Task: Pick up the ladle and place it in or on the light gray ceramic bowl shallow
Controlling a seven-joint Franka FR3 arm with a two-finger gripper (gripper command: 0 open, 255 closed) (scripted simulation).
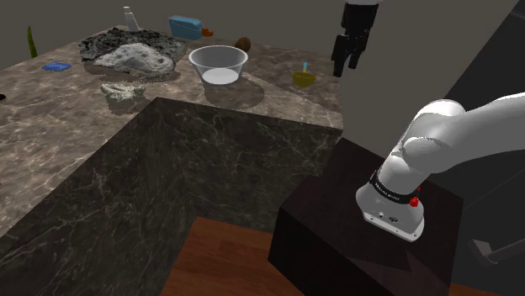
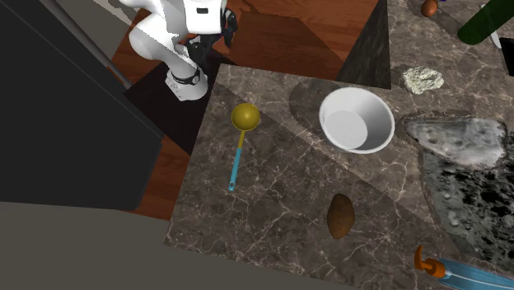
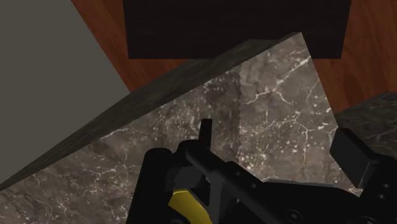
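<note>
Ladle (image 2: 239, 142) lies on the counter (image 2: 272, 202), not grabbed yet. Black gripper (image 1: 345, 67) hangs up high near it, fingers wide apart and empty. Next it should go down and pinch the blue handle (image 2: 235, 170).

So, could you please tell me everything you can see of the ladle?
The ladle has a round, olive-yellow cup and a thin, straight blue handle. It lies on the brown marbled counter, cup opening upward, near the edge by the stand, handle pointing away from the arm. It sits apart from the white bowl. Only the counter touches it; the open gripper hangs above it.
</note>
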